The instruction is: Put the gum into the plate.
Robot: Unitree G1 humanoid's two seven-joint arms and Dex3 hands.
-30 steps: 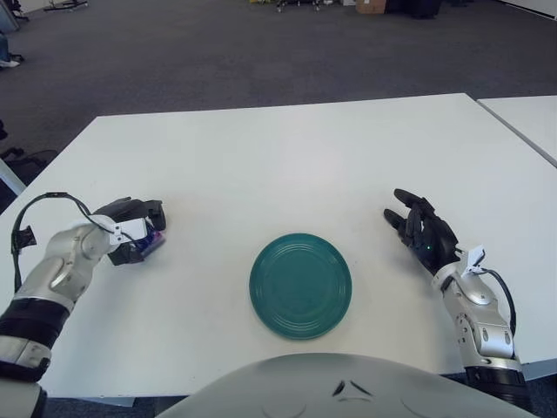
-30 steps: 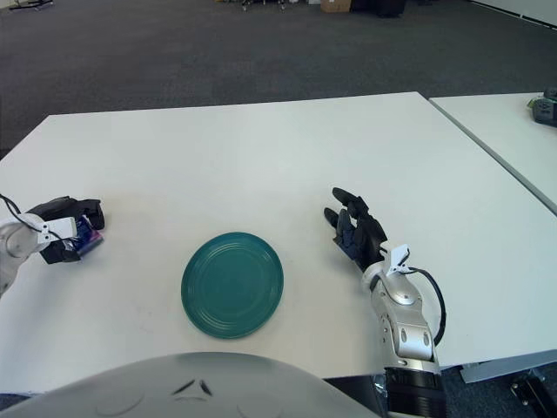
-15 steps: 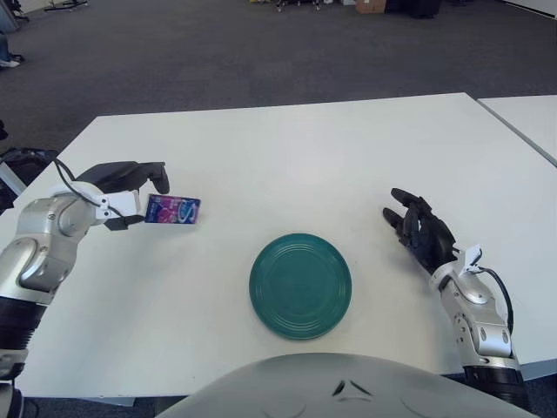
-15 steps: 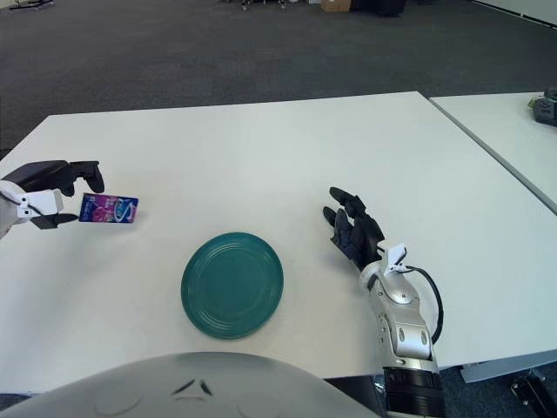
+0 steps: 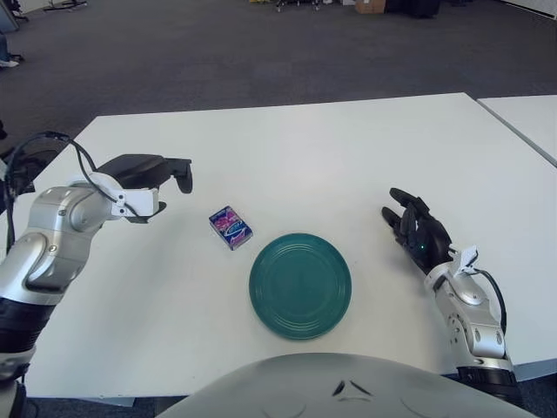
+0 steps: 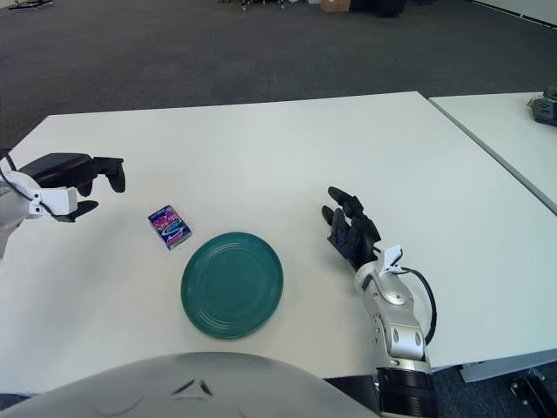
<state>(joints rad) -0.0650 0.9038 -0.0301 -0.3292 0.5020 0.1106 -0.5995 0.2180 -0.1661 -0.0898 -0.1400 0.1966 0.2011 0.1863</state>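
Gum [image 5: 231,227], released since the earlier frame, lies beside the plate [image 5: 300,285]; the empty, open left hand [image 5: 148,178] should regrasp it squarely; right hand [image 5: 419,235] idle.

Surface: white table [image 5: 331,148] | Adjacent: 2nd white table [image 5: 531,117], right, narrow gap between | Floor: dark grey carpet [image 5: 218,52] | Far edge: cardboard box [image 5: 371,6]

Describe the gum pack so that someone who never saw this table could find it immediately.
On the white table, find the round teal plate near the front edge. Just off its upper-left rim lies the small purple-and-blue gum pack, the only colourful printed item, between the plate and the open left robot hand.
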